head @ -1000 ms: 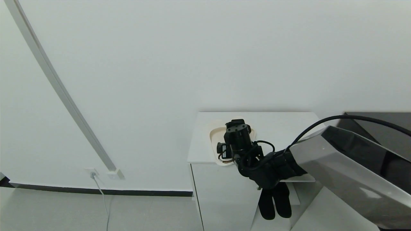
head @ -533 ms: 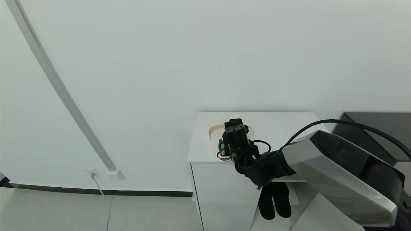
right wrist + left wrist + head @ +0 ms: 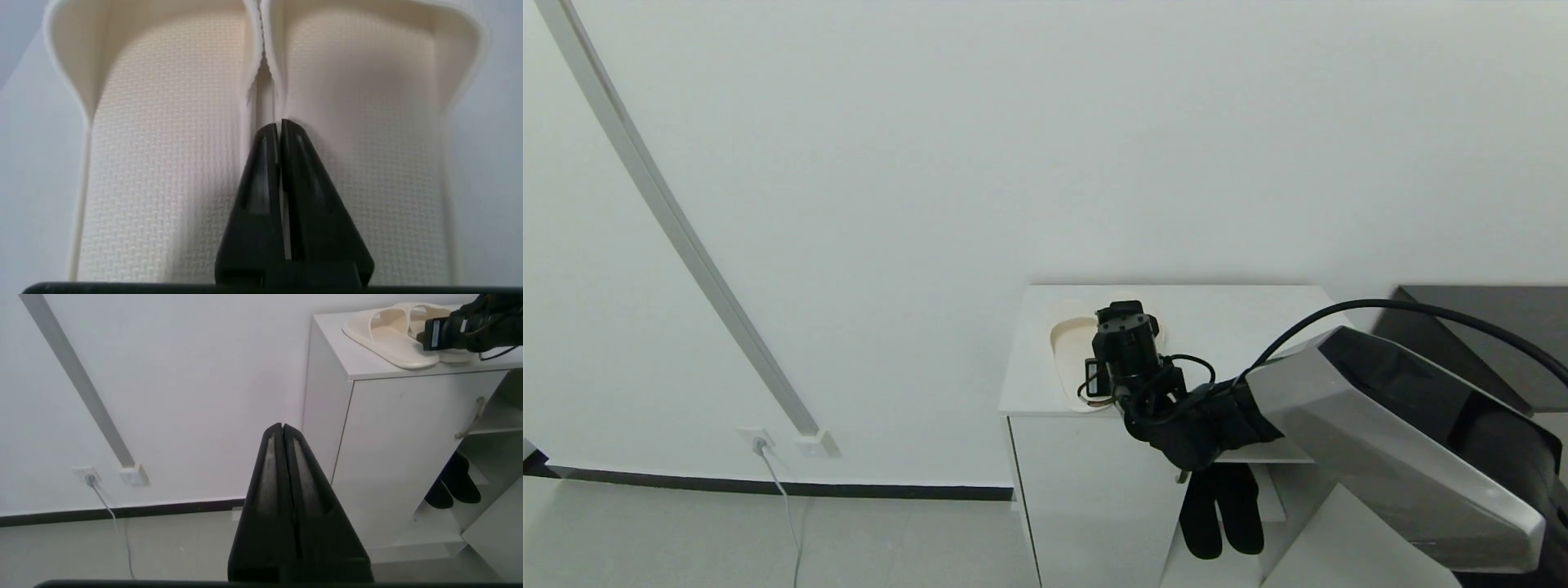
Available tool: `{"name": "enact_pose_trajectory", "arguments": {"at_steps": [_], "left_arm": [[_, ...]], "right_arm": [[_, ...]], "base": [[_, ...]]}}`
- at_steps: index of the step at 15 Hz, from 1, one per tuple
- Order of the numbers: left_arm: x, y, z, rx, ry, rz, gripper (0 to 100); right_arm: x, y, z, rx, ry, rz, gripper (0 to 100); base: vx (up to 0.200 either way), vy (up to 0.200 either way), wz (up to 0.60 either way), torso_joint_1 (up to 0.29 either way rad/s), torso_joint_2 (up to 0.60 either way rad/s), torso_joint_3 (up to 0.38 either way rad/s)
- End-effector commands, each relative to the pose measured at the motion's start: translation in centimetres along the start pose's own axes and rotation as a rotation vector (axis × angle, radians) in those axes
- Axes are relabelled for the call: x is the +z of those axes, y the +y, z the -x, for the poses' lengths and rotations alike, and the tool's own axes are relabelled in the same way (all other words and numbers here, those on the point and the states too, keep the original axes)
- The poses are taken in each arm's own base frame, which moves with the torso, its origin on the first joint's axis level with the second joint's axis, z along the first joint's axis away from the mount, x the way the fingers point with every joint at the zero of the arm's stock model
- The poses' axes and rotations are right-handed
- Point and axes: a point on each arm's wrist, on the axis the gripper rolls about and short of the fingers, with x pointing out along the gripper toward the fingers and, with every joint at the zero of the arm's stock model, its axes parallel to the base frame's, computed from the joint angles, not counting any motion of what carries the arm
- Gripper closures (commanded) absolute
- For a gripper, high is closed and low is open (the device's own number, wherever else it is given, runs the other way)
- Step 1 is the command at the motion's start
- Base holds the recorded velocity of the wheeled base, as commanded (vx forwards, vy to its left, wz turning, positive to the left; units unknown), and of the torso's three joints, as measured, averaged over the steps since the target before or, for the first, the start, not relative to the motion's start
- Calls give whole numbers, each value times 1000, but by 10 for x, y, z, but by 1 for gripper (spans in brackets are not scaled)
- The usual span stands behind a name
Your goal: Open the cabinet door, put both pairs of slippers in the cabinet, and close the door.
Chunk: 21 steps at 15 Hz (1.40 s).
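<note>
Left jaws: closed flat, nothing in them, parked low and well clear of the cabinet, which sits ahead of them and off to the right.

Right jaws: closed on the cream slippers, with the tips right at the seam where the two inner walls meet. I read that as pinching both walls together. The grip is thin and I can't see how deep the bite goes. The pair lies directly under these jaws on the cabinet's top surface.

Change over the last second: my right forearm swung a little, and the cream pair crept slightly toward the left edge of the surface. Its front edge now overhangs less. The jaws have only just closed, and the lift-off hasn't started.

The black slippers haven't moved. They're below my right jaws on the lower shelf, already stowed. The door stays swung open, beyond the black pair to the right.

Status: door open, one pair in, second pair in hand. Next is to open the right jaws and take a new grip, then bring the pair down and in beside the black one, then close the door. Main risk is one slipper peeling out of the pinch on the way down.
</note>
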Motion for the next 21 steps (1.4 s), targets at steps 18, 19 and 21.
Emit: {"name": "enact_pose_trajectory", "arguments": {"at_steps": [18,19,21], "left_arm": [[0,0,0,-1,0,3,100],[0,0,0,2,0,5,100],[0,0,0,2,0,17,100]], "right_arm": [[8,-4,-25,10,-101,40,0],[9,-4,-30,22,-110,34,0],[14,-4,-38,23,-132,20,0]], "base": [[0,0,0,0,0,0],[0,0,0,0,0,0],[0,0,0,0,0,0]]}}
